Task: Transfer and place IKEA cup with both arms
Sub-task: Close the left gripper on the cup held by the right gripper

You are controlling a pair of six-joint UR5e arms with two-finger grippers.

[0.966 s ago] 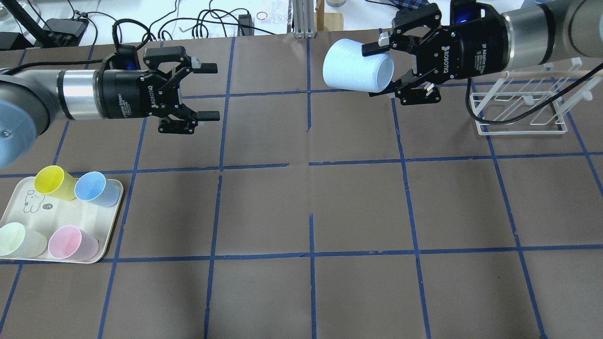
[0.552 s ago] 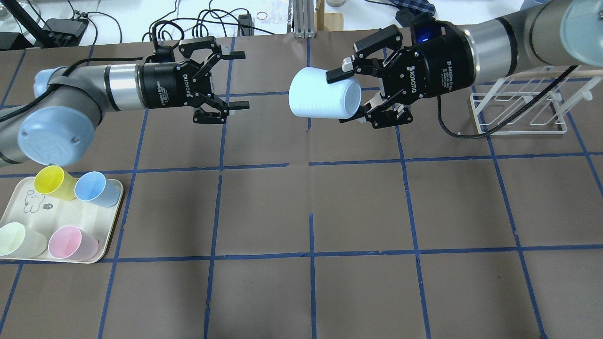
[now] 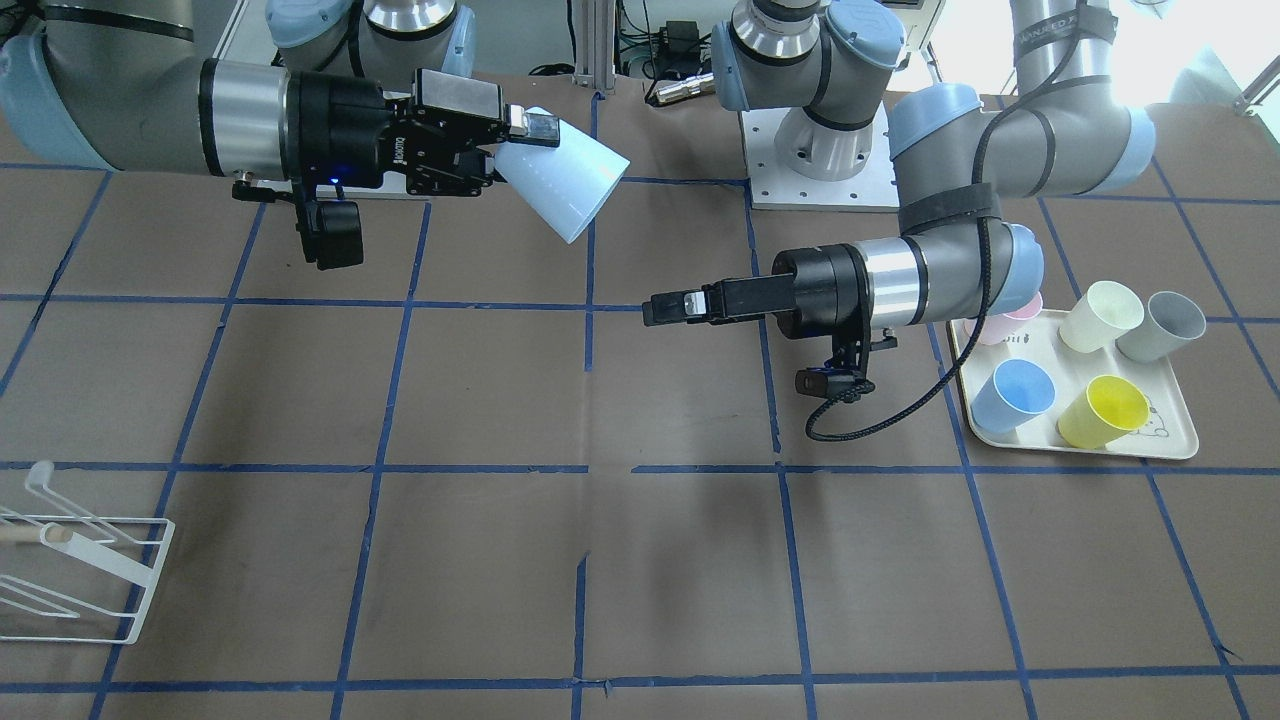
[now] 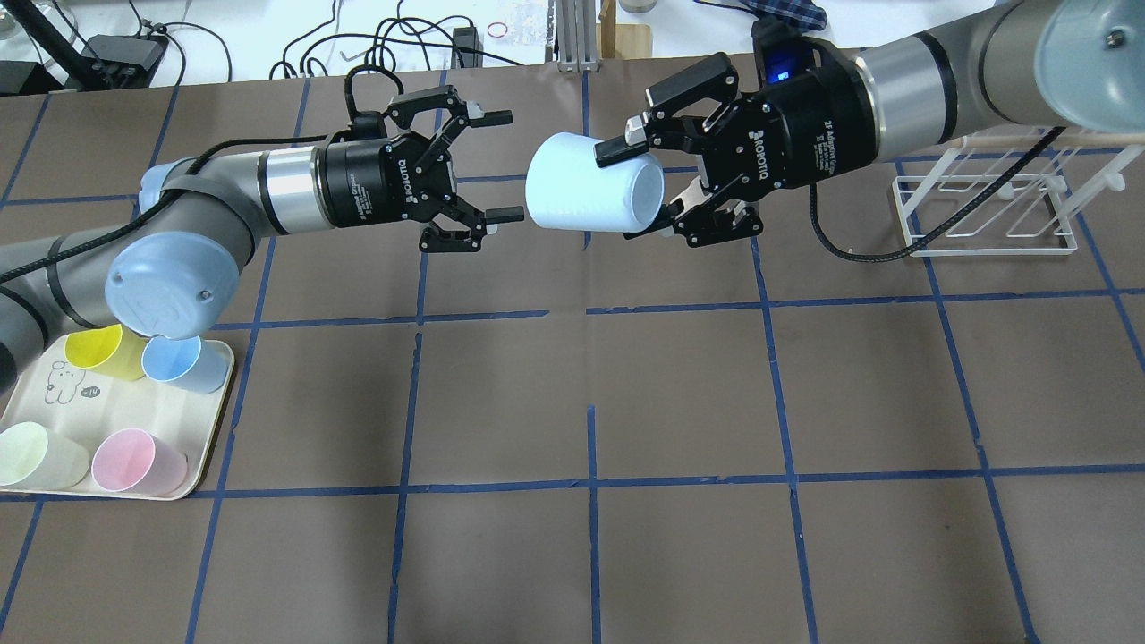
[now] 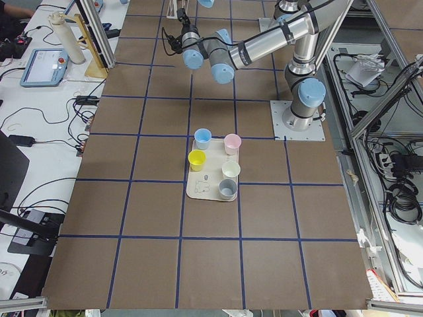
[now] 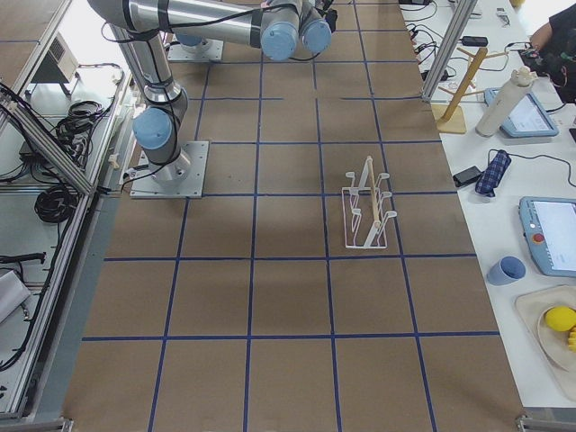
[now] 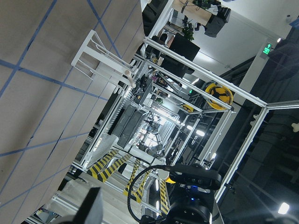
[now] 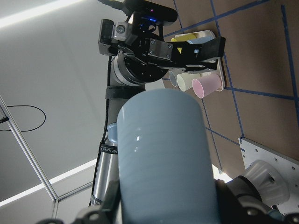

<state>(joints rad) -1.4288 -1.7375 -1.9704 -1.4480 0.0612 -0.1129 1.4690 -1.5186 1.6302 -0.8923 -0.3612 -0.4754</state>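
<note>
Handover step: right tool (image 4: 628, 191) grasps the IKEA cup (image 4: 581, 192); we should next close the released left tool (image 4: 506, 165) on it.

We see the IKEA cup (image 4: 581, 192) as smooth pale-blue plastic with a soft satin sheen; the right wrist view shows faint fine rings around its wall. The left gripper (image 4: 505, 165) and right gripper (image 4: 626, 192) are black and semi-matt. The left arm (image 4: 286, 190) and right arm (image 4: 903, 76) have brushed silver metal sleeves and glossy light-blue caps. The table cover (image 4: 680, 394) looks like matt brown paper, crossed with blue tape. The rack (image 4: 984, 215) is white coated wire with a bare wooden rod. The tray (image 4: 152, 411) is cream and matt, and the coloured cups (image 4: 134, 461) on it are smooth plastic.
</note>
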